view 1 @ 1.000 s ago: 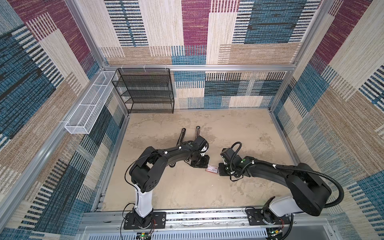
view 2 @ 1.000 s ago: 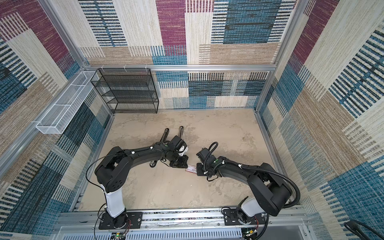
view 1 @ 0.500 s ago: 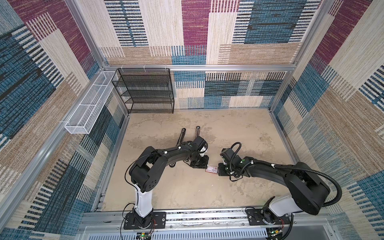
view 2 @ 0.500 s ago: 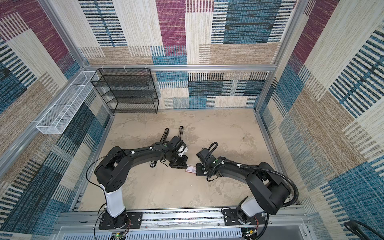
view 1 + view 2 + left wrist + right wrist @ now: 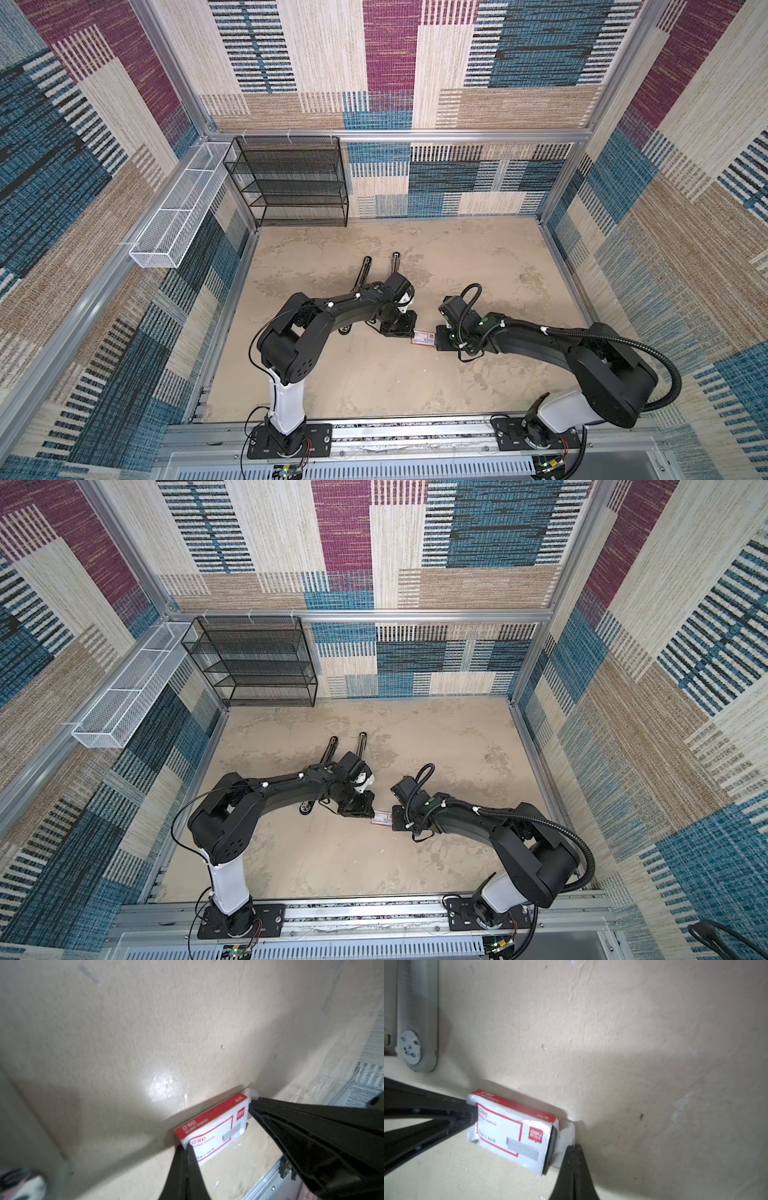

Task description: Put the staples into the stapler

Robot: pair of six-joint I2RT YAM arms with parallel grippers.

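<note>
The staples' small red-and-white box (image 5: 423, 337) (image 5: 381, 818) lies flat on the tan table between my two grippers. No loose staples show. My left gripper (image 5: 188, 1147) (image 5: 412, 334) is shut, its tips pressed against one end corner of the box (image 5: 212, 1126). My right gripper (image 5: 574, 1147) (image 5: 435, 340) is shut too, its tips touching a whitish flap (image 5: 566, 1134) that pokes out of the box's other end (image 5: 508, 1130). The stapler (image 5: 365, 272) (image 5: 332, 748) lies open as two black bars behind the left arm, partly hidden by it.
A black wire shelf (image 5: 291, 183) stands at the back left. A white mesh basket (image 5: 178, 212) hangs on the left wall. A small round object (image 5: 345, 330) lies under the left arm. A grey bar with a round metal disc (image 5: 411, 1049) near the box is part of my left arm.
</note>
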